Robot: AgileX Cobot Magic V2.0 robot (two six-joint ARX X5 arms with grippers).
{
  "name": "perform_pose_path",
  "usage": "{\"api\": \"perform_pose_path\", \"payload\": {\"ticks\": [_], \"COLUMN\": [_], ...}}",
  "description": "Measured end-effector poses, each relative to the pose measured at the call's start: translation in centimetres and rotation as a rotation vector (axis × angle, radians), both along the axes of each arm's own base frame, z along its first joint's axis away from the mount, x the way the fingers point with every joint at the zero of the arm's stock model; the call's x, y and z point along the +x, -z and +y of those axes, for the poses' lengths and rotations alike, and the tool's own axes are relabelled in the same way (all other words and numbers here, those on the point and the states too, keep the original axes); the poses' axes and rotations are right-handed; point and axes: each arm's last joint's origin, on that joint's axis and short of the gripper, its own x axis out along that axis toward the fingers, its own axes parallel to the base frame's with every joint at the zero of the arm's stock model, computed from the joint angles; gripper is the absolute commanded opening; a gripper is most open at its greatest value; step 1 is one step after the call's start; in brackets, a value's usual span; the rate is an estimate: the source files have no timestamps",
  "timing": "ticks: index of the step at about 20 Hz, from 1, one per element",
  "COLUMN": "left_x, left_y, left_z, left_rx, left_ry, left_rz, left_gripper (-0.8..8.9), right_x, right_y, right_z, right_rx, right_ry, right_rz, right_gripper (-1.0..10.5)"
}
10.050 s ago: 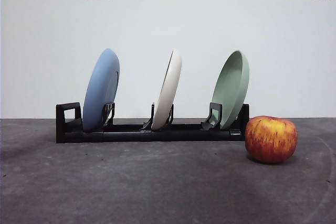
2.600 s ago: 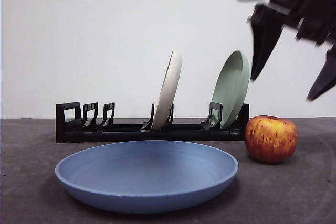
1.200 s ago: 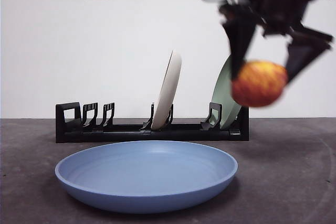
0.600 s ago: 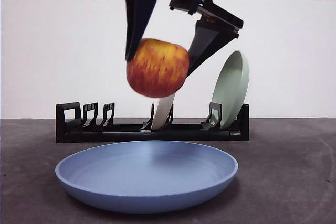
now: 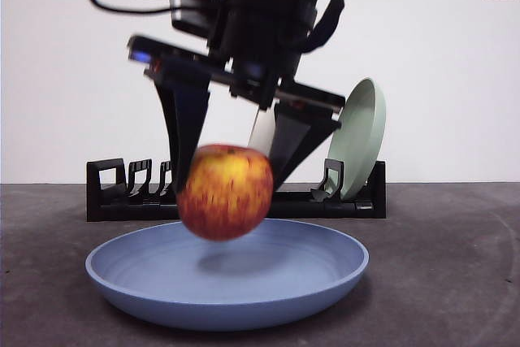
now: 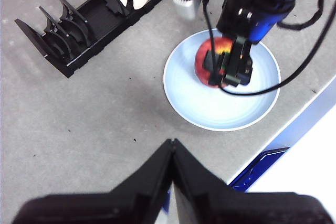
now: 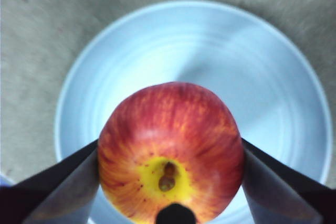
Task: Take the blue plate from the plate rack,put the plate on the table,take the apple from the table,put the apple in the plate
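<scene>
The blue plate (image 5: 227, 282) lies flat on the dark grey table (image 5: 455, 282) in front of the black plate rack (image 5: 122, 193). My right gripper (image 5: 227, 193) is shut on the red and yellow apple (image 5: 226, 193) and holds it just above the middle of the plate, casting a shadow on it. The right wrist view shows the apple (image 7: 170, 150) clamped between both jaws over the plate (image 7: 273, 93). The left wrist view looks down from high up on the plate (image 6: 210, 114), the apple (image 6: 202, 61) and the rack (image 6: 79, 35). My left gripper (image 6: 172, 148) is shut, holding nothing.
A cream-white plate (image 5: 262, 132) and a sage-green plate (image 5: 359, 140) stand upright in the rack behind the right arm. The table's edge (image 6: 294, 124) runs close beside the blue plate in the left wrist view.
The right gripper has come down with the apple, from well above the blue plate to just over its middle.
</scene>
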Motion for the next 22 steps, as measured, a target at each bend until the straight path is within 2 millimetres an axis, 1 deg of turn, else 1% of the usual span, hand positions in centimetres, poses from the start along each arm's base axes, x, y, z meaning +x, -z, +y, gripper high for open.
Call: {"api": "perform_pose_path", "payload": {"ticks": [5, 8, 12, 13, 14, 15, 16, 17, 22], "left_x": [0.0, 0.0, 0.0, 0.0, 0.0, 0.0, 0.0, 0.0, 0.0], "left_y": [0.0, 0.0, 0.0, 0.0, 0.0, 0.0, 0.0, 0.0, 0.0], "left_z": [0.0, 0.0, 0.0, 0.0, 0.0, 0.0, 0.0, 0.0, 0.0], "left_rx": [0.0, -0.001, -0.001, -0.001, -0.001, -0.001, -0.001, -0.001, -0.001], "left_ry": [0.001, 0.003, 0.003, 0.003, 0.003, 0.003, 0.003, 0.003, 0.003], "left_rz": [0.001, 0.003, 0.003, 0.003, 0.003, 0.003, 0.003, 0.003, 0.003], "left_gripper": [-0.04, -0.04, -0.04, -0.04, -0.04, -0.04, -0.04, -0.04, -0.04], "right_x": [0.4, 0.4, 0.4, 0.4, 0.3, 0.3, 0.3, 0.2, 0.2], "right_y": [1.8, 1.8, 1.8, 1.8, 1.9, 1.9, 1.9, 1.9, 1.9], "right_z": [0.5, 0.5, 0.5, 0.5, 0.5, 0.4, 0.3, 0.3, 0.3], "right_rx": [-0.041, -0.04, -0.039, -0.041, -0.044, -0.049, -0.057, -0.064, -0.061], "right_ry": [0.0, 0.0, 0.0, 0.0, 0.0, 0.0, 0.0, 0.0, 0.0], "right_rz": [0.031, 0.03, 0.03, 0.031, 0.033, 0.037, 0.043, 0.048, 0.047], "right_gripper": [0.1, 0.9, 1.1, 1.6, 2.8, 4.3, 5.5, 5.8, 5.8]}}
